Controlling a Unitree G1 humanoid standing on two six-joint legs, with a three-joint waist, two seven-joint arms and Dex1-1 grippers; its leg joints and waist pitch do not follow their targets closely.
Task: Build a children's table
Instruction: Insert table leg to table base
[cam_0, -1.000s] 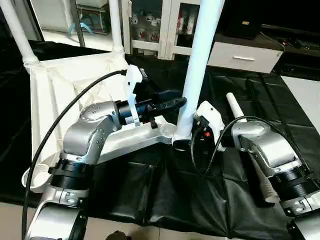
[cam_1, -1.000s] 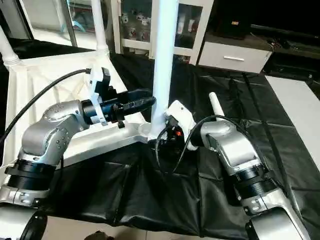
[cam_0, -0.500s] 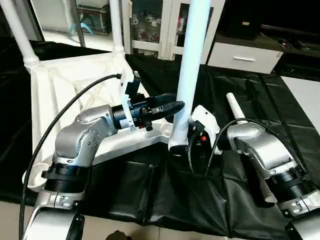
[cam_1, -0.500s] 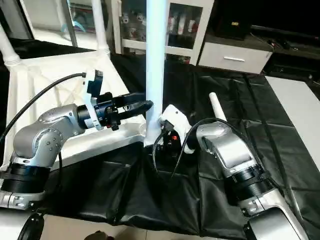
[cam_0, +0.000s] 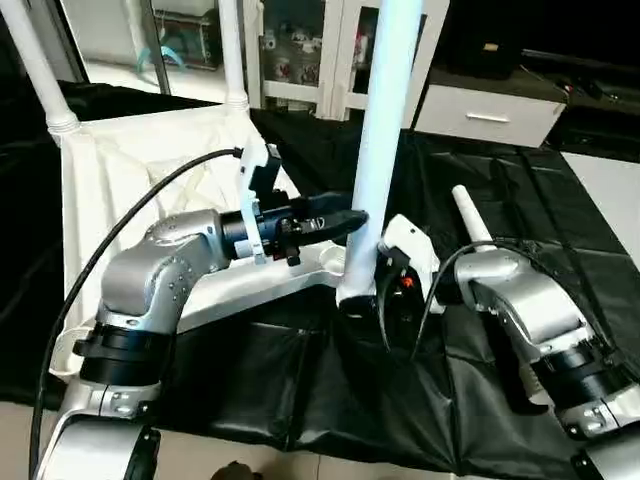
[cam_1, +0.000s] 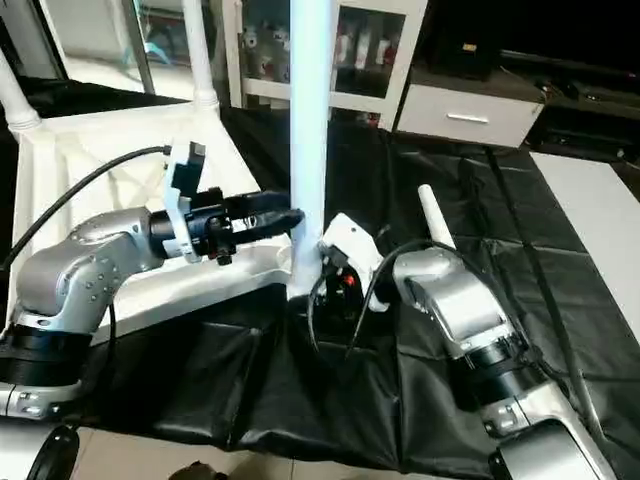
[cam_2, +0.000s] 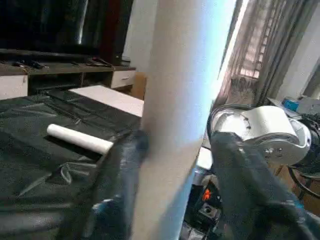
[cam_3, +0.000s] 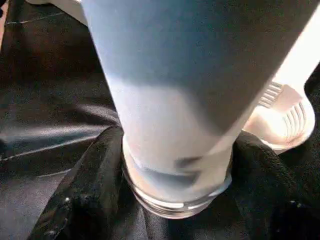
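Observation:
The white table top (cam_0: 120, 170) lies underside up on the black cloth, with two legs (cam_0: 35, 70) (cam_0: 230, 50) standing in its far corners. A third white leg (cam_0: 385, 120) stands upright by the near right corner socket (cam_3: 287, 117); its threaded end hangs just above the cloth, beside the socket. My right gripper (cam_3: 175, 165) is shut on this leg just above the thread. At mid-height my left gripper (cam_0: 350, 218) straddles it, open, with one finger (cam_2: 125, 155) touching and a gap at the other. Another leg (cam_0: 468, 215) lies on the cloth behind my right arm.
Black cloth (cam_0: 300, 380) covers the work table, whose front edge runs along the bottom of the eye views. A white drawer unit (cam_0: 490, 115) and glass-fronted cabinets (cam_0: 300, 50) stand behind the table. A black cable (cam_0: 130, 235) loops over my left forearm.
The held leg has come more upright and shifted slightly left. My left gripper's fingers have spread apart around it. The right gripper's hold is unchanged.

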